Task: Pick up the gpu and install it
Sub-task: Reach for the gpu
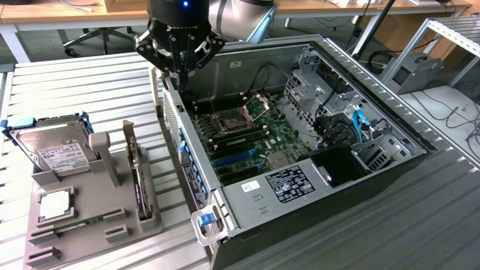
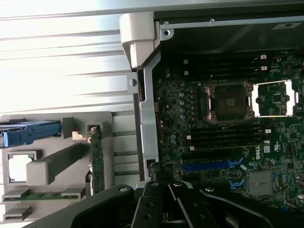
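Slatted table [image 1: 75,79], empty closed fingers [image 1: 180,72] above computer case [image 1: 248,64], gpu [image 1: 139,180] in holder [image 1: 112,163]

A slatted metal table [image 1: 75,84] carries a grey holder [image 1: 78,250] and an open computer case [image 1: 338,225].

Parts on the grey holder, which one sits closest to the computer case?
The gpu, the thin card standing on edge beside the case; the hard drive, chip and memory stick sit farther off on the holder.
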Tool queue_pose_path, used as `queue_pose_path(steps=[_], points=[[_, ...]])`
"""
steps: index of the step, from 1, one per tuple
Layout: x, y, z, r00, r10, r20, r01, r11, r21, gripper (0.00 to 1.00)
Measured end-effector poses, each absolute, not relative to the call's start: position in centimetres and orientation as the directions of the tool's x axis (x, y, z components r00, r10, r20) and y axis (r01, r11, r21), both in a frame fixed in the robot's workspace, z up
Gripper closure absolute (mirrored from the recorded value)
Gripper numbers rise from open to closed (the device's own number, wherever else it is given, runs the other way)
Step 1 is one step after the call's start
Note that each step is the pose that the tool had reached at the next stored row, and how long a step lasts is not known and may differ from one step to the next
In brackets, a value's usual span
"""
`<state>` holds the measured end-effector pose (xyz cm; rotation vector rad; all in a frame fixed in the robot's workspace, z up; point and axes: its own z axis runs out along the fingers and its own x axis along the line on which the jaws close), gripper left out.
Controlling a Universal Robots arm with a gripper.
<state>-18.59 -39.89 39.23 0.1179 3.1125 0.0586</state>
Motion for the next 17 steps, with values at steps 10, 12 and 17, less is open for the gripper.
queue_pose_path(steps=[10, 12, 17], points=[[-19.11, -39.89, 39.22, -0.997, 0.076, -0.025, 0.075, 0.996, 0.038, 0.89], [-19.22, -39.89, 39.21, -0.997, 0.076, -0.025, 0.075, 0.996, 0.038, 0.89], [-19.52, -39.89, 39.21, -0.997, 0.076, -0.025, 0.075, 0.996, 0.037, 0.89]])
